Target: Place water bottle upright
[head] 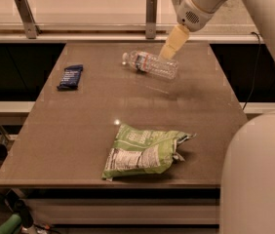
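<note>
The water bottle (150, 65) lies on its side near the far edge of the table, a little right of the middle. It is clear and ribbed, with a white cap pointing left and a label with red and blue print. My gripper (169, 51) hangs from the white arm at the upper right. Its cream-coloured fingers (173, 43) point down at the bottle's right, bottom end. The tip is still well above the bottle.
A green chip bag (145, 152) lies near the table's front edge. A dark blue snack packet (70, 76) lies at the left. The brown table (79, 126) has a railing with metal posts (150, 16) behind it. A large white part of the robot fills the lower right.
</note>
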Motion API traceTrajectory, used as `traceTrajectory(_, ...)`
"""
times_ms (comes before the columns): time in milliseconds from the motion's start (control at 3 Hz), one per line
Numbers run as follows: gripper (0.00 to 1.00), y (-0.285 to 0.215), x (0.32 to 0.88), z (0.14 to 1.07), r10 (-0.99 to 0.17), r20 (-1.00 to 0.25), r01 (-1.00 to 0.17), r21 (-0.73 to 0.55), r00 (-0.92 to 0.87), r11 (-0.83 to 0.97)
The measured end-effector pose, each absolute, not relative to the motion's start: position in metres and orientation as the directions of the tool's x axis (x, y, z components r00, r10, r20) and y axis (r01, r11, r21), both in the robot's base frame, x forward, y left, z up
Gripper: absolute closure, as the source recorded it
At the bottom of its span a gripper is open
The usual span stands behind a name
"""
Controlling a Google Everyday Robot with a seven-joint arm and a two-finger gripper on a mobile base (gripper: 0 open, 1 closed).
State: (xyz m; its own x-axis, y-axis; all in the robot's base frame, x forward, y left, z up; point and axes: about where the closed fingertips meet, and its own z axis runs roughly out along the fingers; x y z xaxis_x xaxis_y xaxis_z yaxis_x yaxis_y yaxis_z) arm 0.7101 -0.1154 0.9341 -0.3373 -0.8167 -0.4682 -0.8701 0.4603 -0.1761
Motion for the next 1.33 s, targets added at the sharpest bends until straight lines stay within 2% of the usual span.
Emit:
traceTrajectory(667, 0.00, -0.099, 0.720, 0.915, -0.836, -0.405, -0.873, -0.153, -0.371, 0.462)
traceTrajectory(1333, 0.00, -0.071, 0.725, 0.905, -0.885, -0.284, -0.891, -0.161, -0.370, 0.424)
